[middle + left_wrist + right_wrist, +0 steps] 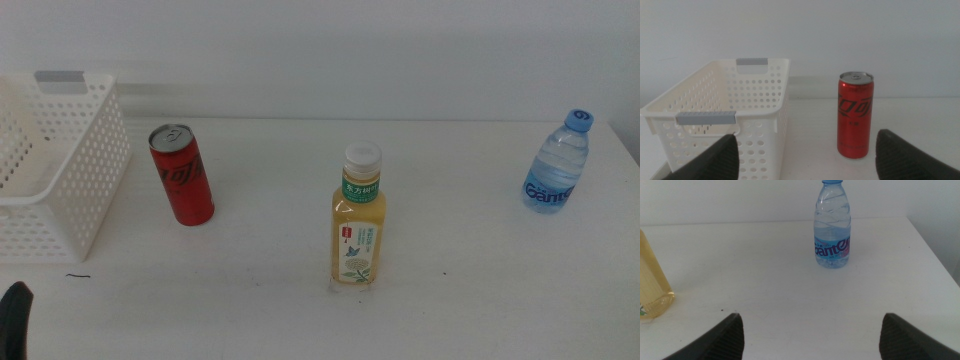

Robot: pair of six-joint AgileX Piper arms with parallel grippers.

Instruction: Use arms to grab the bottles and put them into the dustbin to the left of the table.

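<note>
A slim red can (182, 174) (855, 115) stands upright just right of the white perforated dustbin (80, 195) (757, 95) at the table's left. The yellow tea bottle (358, 216) (651, 282), white cap and green label, stands mid-table. A small blue-capped water bottle (557, 162) (832, 225) stands at the far right. My left gripper (807, 159) is open, well short of the can and the dustbin, with nothing between its jaws; only a dark tip (14, 318) shows at the middle view's bottom left. My right gripper (810, 336) is open and empty, some way short of the water bottle.
The white table (460, 290) ends close to the right of the water bottle, where its edge (935, 250) runs. A small dark mark (78, 276) lies in front of the dustbin. A white wall stands behind the table.
</note>
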